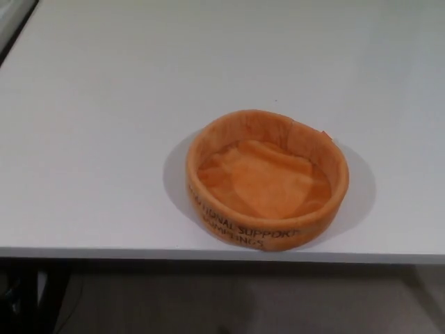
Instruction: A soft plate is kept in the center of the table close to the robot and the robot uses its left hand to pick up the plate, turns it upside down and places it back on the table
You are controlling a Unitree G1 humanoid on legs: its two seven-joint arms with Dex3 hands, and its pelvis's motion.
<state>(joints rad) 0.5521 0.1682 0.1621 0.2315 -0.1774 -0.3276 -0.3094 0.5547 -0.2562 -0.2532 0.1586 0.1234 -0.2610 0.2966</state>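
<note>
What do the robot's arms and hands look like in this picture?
Neither can be described from this head view: no arm or hand of the robot shows at all. All that appears is the soft orange plate, open side up with dark lettering on its outer wall, sitting near the front edge of the white table.

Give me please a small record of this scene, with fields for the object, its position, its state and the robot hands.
object: soft orange plate with a raised rim and dark lettering on its outer wall
position: on the white table, near the front edge
state: open side up, not yet turned over
robot hands: neither robot hand in view
</note>
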